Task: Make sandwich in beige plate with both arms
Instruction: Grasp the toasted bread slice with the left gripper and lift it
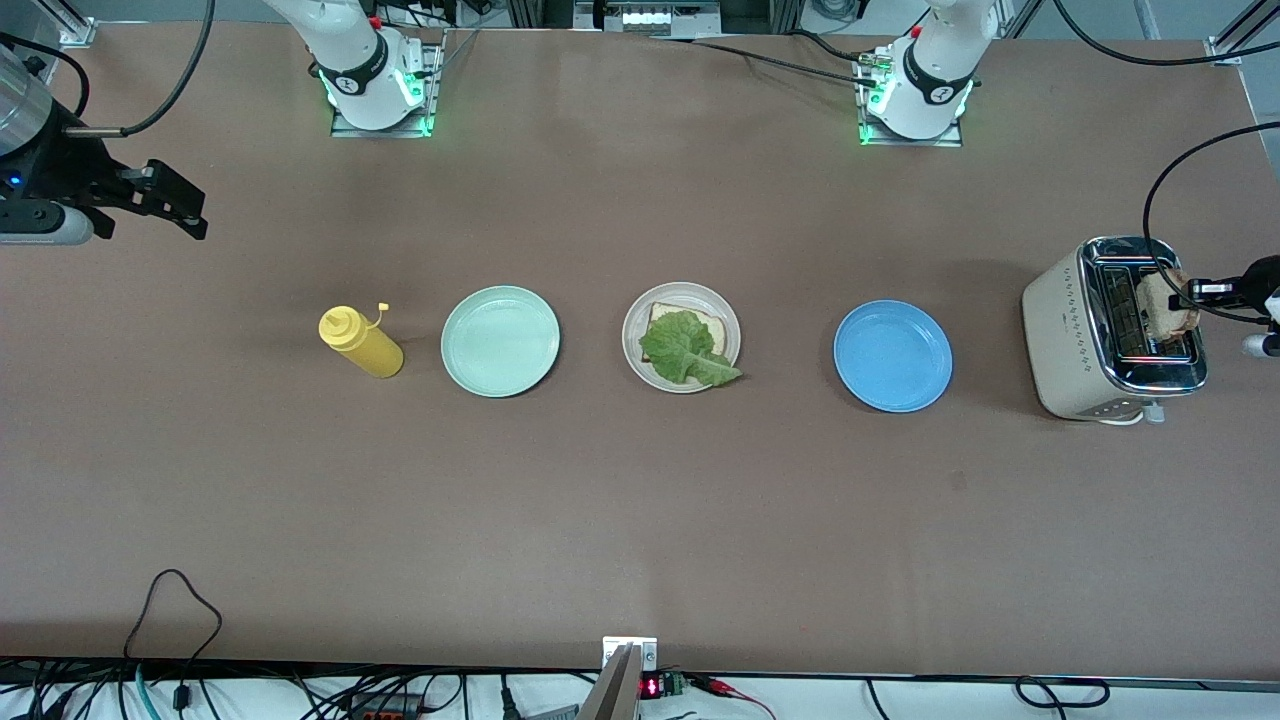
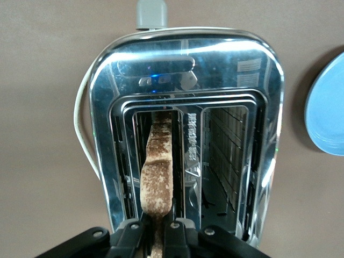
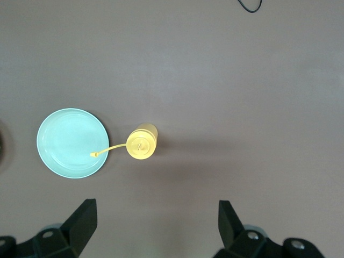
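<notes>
The beige plate (image 1: pixel 681 337) sits mid-table with one toasted bread slice (image 1: pixel 668 318) on it and a ruffled green lettuce leaf (image 1: pixel 686 350) on top. A second toast slice (image 1: pixel 1166 305) (image 2: pixel 158 172) stands in a slot of the toaster (image 1: pixel 1108 330) (image 2: pixel 183 97) at the left arm's end of the table. My left gripper (image 1: pixel 1192 293) (image 2: pixel 158 228) is shut on this slice's upper edge, over the toaster. My right gripper (image 1: pixel 185 208) (image 3: pixel 157 220) hangs open and holds nothing, high over the table's right-arm end; that arm waits.
A yellow squeeze bottle (image 1: pixel 361 342) (image 3: pixel 141 142) stands beside a mint-green plate (image 1: pixel 500 341) (image 3: pixel 72 143). A blue plate (image 1: pixel 892 356) (image 2: pixel 327 107) lies between the beige plate and the toaster. The toaster's cord (image 2: pixel 80 129) runs along its side.
</notes>
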`<state>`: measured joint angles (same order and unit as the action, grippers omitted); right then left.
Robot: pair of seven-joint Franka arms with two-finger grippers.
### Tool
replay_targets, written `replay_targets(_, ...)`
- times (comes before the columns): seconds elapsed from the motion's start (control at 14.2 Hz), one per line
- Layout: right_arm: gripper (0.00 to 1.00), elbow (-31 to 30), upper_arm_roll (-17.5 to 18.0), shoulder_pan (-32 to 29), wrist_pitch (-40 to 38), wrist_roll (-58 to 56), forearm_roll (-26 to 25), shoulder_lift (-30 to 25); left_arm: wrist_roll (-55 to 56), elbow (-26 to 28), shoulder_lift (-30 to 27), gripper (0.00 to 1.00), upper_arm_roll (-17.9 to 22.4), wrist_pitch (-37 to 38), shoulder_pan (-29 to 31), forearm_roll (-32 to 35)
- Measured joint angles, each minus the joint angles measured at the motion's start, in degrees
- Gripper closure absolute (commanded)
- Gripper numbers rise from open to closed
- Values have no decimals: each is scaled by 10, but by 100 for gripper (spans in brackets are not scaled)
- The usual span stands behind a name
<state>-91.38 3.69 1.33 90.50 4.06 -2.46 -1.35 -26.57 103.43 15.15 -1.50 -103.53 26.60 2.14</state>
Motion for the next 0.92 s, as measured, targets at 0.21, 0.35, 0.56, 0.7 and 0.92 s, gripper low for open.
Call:
replay_targets(0.21,0,0,0,0,0,0,1,0,0,-10,-26,96,-6,44,-1,3)
replay_targets(0.35,0,0,0,0,0,0,15,0,0,-34,-38,100,-11,93,-2,3)
replay_targets(0.56,0,0,0,0,0,0,26,1,0,-110,-44,100,-28,194,-3,3)
replay_targets(0.7,0,0,1,0,0,0,27,1,4,-156,-49,100,-49,246,-4,8)
replay_targets(0.92,0,0,2,1,0,0,27,1,38,-183,-50,100,-86,282,-7,19)
